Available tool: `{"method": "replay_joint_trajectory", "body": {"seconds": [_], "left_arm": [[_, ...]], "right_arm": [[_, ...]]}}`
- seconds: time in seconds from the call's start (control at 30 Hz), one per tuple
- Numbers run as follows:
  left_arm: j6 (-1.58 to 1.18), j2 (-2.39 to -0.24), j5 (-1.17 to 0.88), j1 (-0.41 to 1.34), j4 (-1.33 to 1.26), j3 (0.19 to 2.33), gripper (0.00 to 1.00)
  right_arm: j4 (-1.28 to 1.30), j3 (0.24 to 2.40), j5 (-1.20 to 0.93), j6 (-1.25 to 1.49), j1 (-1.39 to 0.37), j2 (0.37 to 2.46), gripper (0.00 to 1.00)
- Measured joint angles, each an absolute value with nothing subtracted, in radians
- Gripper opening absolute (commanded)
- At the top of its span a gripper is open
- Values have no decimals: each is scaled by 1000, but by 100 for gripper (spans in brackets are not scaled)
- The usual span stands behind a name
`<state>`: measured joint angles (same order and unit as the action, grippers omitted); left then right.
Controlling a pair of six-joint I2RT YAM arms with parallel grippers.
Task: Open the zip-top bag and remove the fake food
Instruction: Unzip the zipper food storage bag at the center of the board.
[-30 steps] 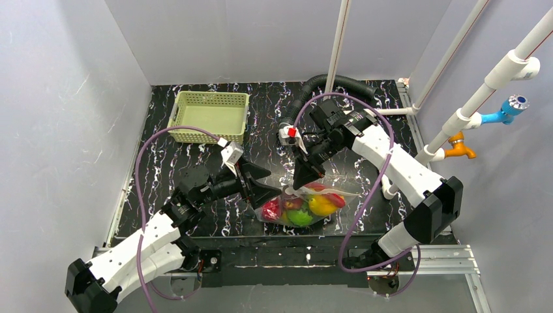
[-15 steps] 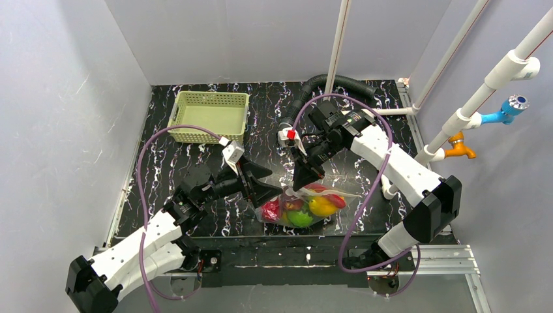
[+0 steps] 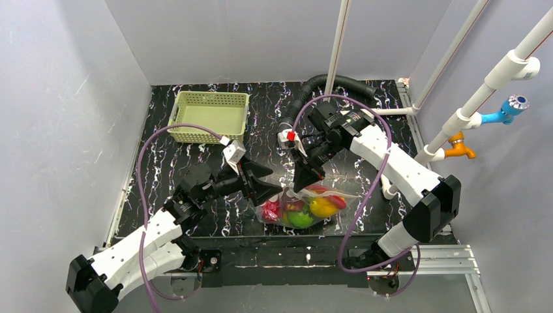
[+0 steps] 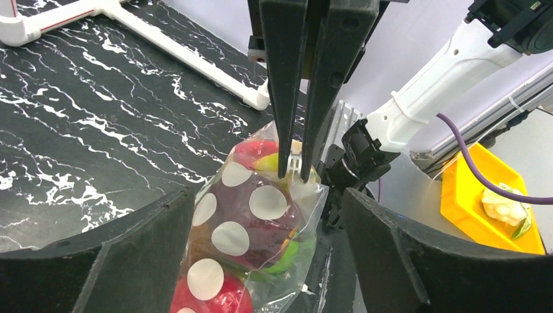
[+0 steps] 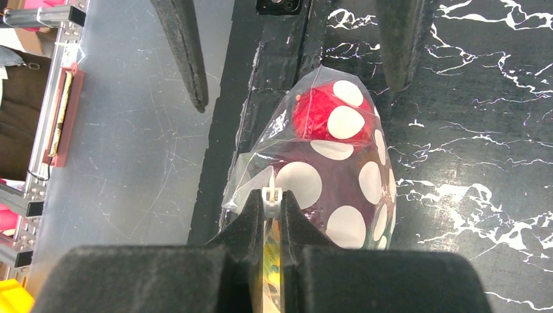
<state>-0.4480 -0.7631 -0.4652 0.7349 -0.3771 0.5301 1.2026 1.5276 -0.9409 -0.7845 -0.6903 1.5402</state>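
1. Right gripper [image 3: 302, 185] is closed on the top edge of the bag [image 3: 297, 212], pinching the plastic from above.
2. This bag lies near the front edge of the table [image 3: 169, 163], with the food [image 3: 319, 206] inside it.
3. At the bag's left end the left gripper [image 3: 264, 186] stands wide open, one jaw on each side.
4. Well apart, at the back left, sits a basket [image 3: 209, 116].

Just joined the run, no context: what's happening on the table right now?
The right gripper is shut on the top edge of the zip-top bag, holding that edge up. The left gripper is open, jaws either side of the bag's end, not closed on it. The fake food is all inside; nothing is out yet. A green basket sits at the table's far left.
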Motion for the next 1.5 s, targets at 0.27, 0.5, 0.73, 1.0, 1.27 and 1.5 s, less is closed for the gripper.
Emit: {"method": "replay_joint_trajectory", "body": {"seconds": [0.27, 0.5, 0.73, 1.0, 1.27, 1.5], "left_arm": [[-460, -912, -541, 735, -446, 583, 57], [-507, -1008, -596, 735, -505, 584, 43], [-544, -1031, -648, 735, -577, 584, 35], [-574, -1060, -690, 735, -598, 584, 15], [-584, -1062, -714, 736, -602, 585, 0], [-574, -1017, -691, 736, -558, 585, 0]], "right_arm": [[1206, 1528, -941, -789, -691, 1540, 1], [1208, 1528, -939, -790, -692, 1540, 1], [1211, 1528, -938, -790, -694, 1544, 1], [1213, 1528, -937, -790, -694, 1546, 1], [1224, 1528, -930, -793, -694, 1546, 1], [1222, 1528, -937, -793, -694, 1546, 1]]}}
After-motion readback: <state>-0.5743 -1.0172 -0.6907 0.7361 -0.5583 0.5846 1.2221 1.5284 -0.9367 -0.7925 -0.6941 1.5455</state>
